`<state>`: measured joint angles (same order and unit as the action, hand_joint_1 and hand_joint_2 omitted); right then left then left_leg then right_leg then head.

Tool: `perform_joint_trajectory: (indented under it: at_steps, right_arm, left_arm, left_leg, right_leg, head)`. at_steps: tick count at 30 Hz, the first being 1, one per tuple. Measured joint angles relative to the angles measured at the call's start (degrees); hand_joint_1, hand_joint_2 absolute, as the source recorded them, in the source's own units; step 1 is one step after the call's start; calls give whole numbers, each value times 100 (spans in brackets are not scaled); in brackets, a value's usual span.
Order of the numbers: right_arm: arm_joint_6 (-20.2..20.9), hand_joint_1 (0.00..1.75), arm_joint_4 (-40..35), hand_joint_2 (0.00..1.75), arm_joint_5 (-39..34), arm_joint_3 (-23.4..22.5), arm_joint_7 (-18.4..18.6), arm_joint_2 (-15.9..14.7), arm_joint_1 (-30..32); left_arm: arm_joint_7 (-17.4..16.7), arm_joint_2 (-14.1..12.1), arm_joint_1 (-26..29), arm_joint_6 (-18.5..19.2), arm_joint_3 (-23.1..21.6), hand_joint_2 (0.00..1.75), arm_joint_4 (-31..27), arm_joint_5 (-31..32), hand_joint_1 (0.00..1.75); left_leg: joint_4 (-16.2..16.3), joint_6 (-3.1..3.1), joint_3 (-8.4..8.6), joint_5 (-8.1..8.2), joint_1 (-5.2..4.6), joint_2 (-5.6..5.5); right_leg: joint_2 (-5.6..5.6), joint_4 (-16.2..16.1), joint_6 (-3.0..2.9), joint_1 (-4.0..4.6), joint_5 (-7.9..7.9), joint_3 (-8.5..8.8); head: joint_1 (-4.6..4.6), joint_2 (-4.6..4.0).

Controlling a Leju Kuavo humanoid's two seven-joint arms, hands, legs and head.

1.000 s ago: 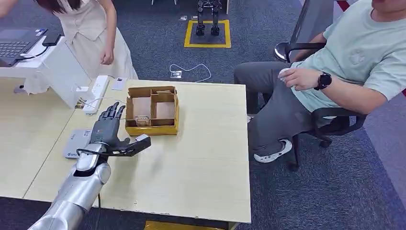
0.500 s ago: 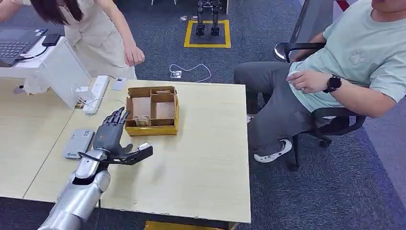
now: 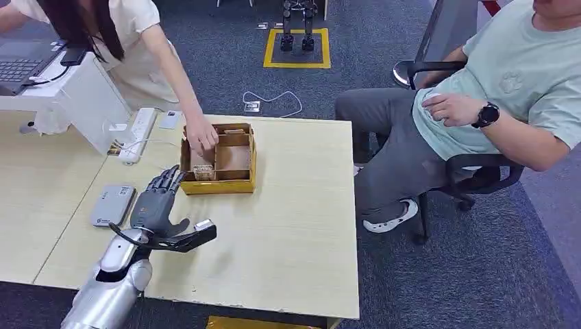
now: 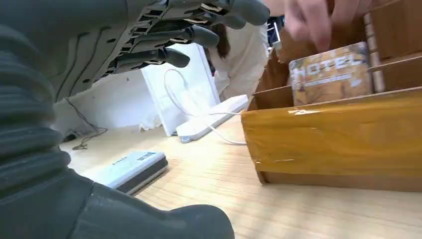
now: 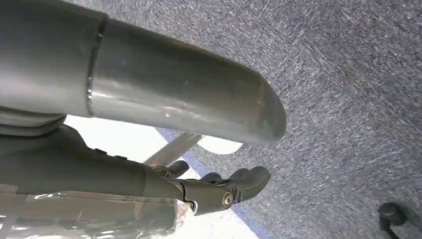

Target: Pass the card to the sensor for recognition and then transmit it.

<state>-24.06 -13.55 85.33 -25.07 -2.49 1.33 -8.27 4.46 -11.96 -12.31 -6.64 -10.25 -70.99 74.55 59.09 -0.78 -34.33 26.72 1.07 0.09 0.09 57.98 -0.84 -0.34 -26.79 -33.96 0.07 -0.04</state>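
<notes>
I am holding my left hand [image 3: 159, 205] empty, fingers spread, just beside the box [image 3: 218, 184] where a person's hand [image 3: 202, 139] is reaching toward the card [image 4: 330, 72].

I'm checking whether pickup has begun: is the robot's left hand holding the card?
No, the left hand hovers open over the table beside the box, while the card stands inside it.

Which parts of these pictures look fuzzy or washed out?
Left wrist view: the person's hand above the card is smeared by motion, and the left hand, close to the lens, is soft. Right wrist view: the carpet looks streaked, with a white overexposed patch.
</notes>
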Motion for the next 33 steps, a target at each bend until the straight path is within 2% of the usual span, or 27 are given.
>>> perform_joint_trajectory:
  at_steps: [17,33]
  right_arm:
    - [-20,0,0,0,-15,-98,-4,0,38]
    - [-20,0,0,0,-6,-118,-4,0,40]
  left_arm:
    - [-9,46,359,9,-306,175,-675,-109,0]
    - [-9,131,399,4,-420,175,-824,-160,0]
  left_leg:
    - [0,0,0,0,0,0]
    - [0,0,1,0,0,0]
  right_leg:
    - [0,0,0,0,0,0]
    - [0,0,0,0,0,0]
  head:
    - [0,-2]
    - [0,0]
